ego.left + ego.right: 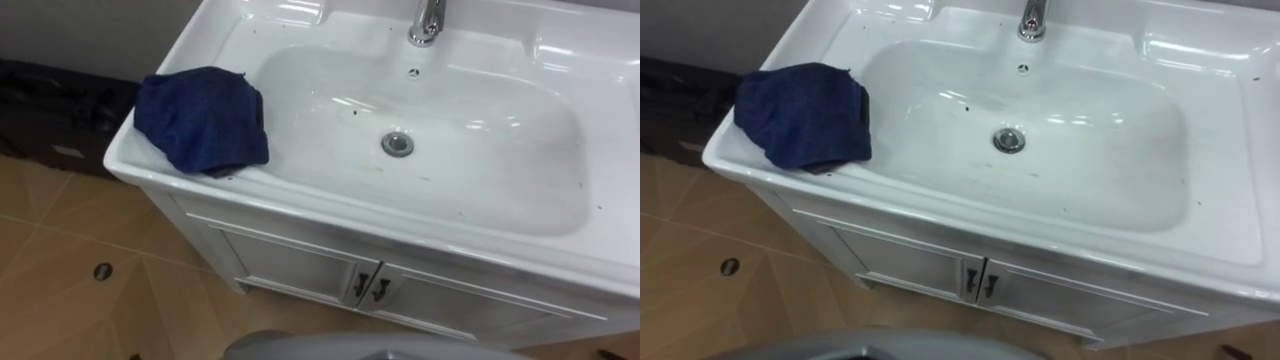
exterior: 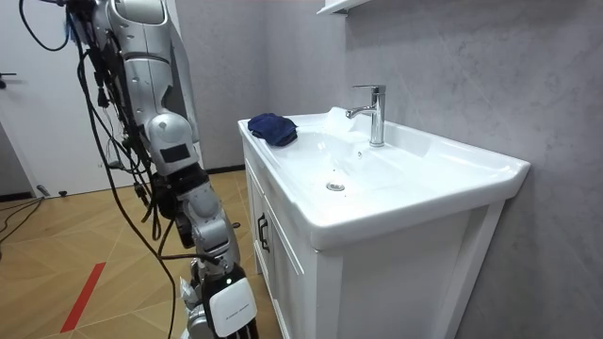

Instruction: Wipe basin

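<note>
The robot stands just before the white cabinet [image 1: 330, 275] under the basin [image 1: 430, 150], one arm hanging at its side in the room view, where I cannot tell how either hand is set. A crumpled blue cloth [image 1: 203, 118] lies on the rim at the basin's left front corner, held by nothing. Farther in, small dark specks dot the bowl around the drain [image 1: 397, 144] below the tap [image 1: 426, 22], so wiping looks still owed, though the cloth's resting place fits both a wipe yet to come and one laid aside.

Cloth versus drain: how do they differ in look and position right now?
The cloth is dark blue and soft, bunched in a crumpled heap; the drain is a small round metal ring. The cloth sits up on the basin's left rim, partly drooping towards the bowl, while the drain lies at the bowl's bottom, in line with the tap. Both rest on the white basin, apart from each other.
</note>
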Tool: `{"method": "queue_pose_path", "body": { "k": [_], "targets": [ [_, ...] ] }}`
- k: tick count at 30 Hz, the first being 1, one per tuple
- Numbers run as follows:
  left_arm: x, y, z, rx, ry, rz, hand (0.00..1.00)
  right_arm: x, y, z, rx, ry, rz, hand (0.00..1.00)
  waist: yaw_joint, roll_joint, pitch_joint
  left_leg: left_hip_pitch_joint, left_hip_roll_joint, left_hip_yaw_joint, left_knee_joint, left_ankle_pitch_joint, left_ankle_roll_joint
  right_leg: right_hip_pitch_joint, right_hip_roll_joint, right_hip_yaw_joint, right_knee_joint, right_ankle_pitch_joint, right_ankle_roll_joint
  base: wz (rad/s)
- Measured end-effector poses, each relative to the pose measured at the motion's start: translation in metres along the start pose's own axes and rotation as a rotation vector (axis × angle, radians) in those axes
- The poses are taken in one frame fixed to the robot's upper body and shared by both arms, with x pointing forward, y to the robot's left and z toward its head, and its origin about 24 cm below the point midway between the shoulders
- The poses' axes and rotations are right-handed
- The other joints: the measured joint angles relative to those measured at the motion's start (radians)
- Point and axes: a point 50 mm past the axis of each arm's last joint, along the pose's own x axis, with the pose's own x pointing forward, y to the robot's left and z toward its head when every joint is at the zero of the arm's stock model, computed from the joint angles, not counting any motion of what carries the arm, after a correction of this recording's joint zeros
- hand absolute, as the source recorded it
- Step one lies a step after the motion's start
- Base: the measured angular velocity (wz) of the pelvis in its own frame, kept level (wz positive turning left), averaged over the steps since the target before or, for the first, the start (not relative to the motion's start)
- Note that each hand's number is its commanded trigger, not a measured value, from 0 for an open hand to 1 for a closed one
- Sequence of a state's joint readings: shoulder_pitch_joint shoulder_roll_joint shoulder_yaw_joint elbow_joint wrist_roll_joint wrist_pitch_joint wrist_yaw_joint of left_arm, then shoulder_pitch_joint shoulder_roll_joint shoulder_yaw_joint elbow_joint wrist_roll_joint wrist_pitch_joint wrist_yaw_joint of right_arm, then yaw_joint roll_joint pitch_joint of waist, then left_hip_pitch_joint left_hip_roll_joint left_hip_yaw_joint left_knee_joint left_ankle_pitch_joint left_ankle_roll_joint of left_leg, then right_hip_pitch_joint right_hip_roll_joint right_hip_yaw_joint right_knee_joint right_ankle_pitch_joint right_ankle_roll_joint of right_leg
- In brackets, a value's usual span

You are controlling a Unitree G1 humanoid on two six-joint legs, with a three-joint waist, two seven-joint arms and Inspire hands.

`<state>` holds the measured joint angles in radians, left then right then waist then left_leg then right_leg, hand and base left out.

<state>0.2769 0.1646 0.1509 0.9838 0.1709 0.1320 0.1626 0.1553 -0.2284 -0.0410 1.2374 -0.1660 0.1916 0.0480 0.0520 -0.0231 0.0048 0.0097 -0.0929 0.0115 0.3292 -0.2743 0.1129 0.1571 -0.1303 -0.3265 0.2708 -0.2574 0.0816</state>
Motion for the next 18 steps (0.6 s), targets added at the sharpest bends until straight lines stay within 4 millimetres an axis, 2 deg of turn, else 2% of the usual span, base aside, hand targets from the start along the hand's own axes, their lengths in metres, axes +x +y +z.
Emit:
{"method": "queue_pose_path", "body": {
  "k": [6, 13, 18],
  "targets": [
    [0.000, -0.001, 0.001, 0.003, 0.011, -0.012, 0.00, 0.000, 0.003, -0.002, -0.005, 0.014, 0.008, 0.00, -0.004, -0.001, 0.0001, 0.006, 0.000, 0.003, -0.010, 0.000, 0.001, 0.000, 0.000, 0.003, 0.000, 0.000, 0.000, 0.00],
    [-0.001, -0.002, -0.010, 0.011, 0.060, -0.029, 0.00, 0.000, 0.010, -0.002, -0.007, 0.027, 0.023, 0.00, -0.017, -0.001, 0.0000, 0.020, 0.001, 0.011, -0.028, -0.002, 0.002, -0.001, 0.002, 0.027, 0.002, 0.000, 0.000, -0.03],
    [0.000, -0.005, -0.005, 0.029, 0.046, -0.039, 0.00, 0.000, 0.011, 0.000, -0.023, 0.022, 0.025, 0.00, -0.021, -0.001, 0.0002, 0.020, 0.002, 0.015, -0.029, -0.002, 0.002, -0.005, 0.005, 0.052, 0.002, 0.001, -0.001, -0.03]
  ]
}}
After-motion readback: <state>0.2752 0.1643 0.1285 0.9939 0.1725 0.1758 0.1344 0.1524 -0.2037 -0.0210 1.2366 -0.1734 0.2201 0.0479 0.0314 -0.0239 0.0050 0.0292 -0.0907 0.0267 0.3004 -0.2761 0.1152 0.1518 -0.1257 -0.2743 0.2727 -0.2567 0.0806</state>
